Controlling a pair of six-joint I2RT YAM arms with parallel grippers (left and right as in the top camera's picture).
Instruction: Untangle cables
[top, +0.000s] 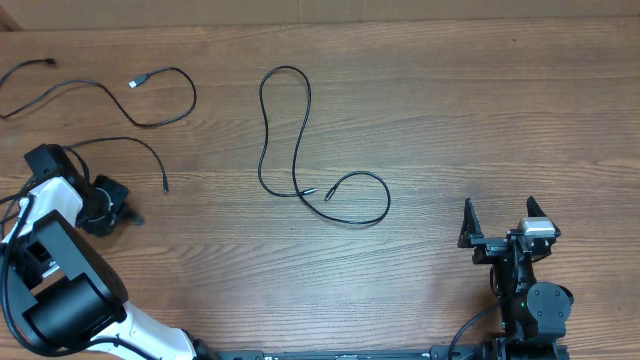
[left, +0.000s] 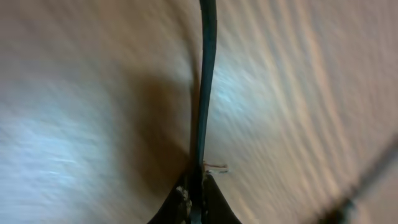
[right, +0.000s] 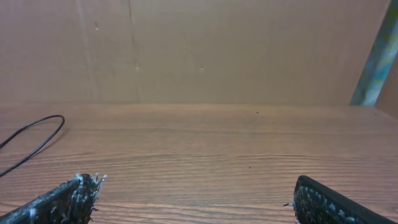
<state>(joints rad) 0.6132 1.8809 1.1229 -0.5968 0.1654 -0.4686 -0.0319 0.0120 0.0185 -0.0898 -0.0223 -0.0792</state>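
L gripper (left: 196, 186): fingers shut tight, pinching a thin black cable (left: 205, 93) that runs straight out ahead of the tips, over the table (left: 74, 124). The hold looks to be right at the tips, so lift slow & low. Drag it clear of the other cables (top: 192, 95) w/o jerking, or it may slip. R gripper (right: 196, 199): fingers wide apart, holding nothing. A cable loop (right: 37, 134) lies ahead-left of them.
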